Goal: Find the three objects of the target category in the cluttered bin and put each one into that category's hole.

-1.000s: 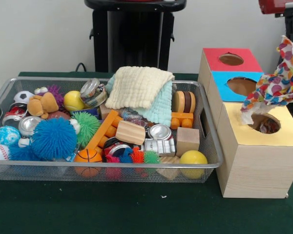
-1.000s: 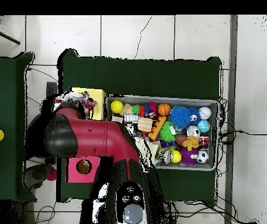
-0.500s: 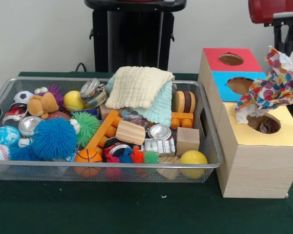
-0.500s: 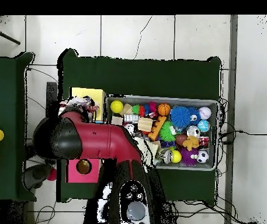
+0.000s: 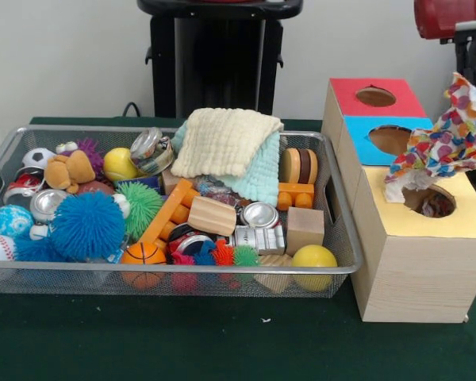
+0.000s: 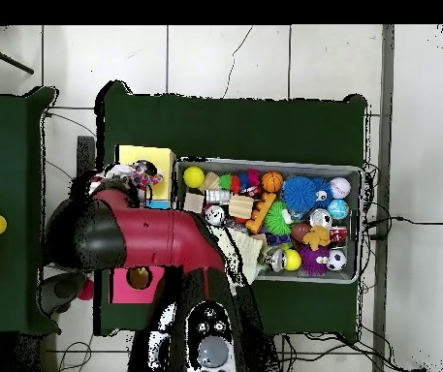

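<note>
Colourful cloth (image 5: 448,147), patterned in dots of many colours, hanging over the yellow hole (image 5: 428,200) of the sorting box (image 5: 412,262), its lower white edge at the rim of that hole. The cloth's upper end runs off the right edge of the front view, where the gripper is out of sight; its fingers are clamped on the cloth. In the overhead view the red arm (image 6: 157,237) covers the box, and the cloth shows just past the arm's end, beside the yellow top. Behind the yellow section lie the blue hole (image 5: 393,140) and the red hole (image 5: 376,96). Left of the box, just beside it, stands the wire bin (image 5: 8,151), which holds a cream cloth (image 5: 226,141) over a pale green cloth (image 5: 262,176), a blue spiky ball (image 5: 87,225), an orange basketball (image 5: 143,254), a yellow ball (image 5: 314,257), wooden blocks (image 5: 213,215) and metal tins (image 5: 260,214).
</note>
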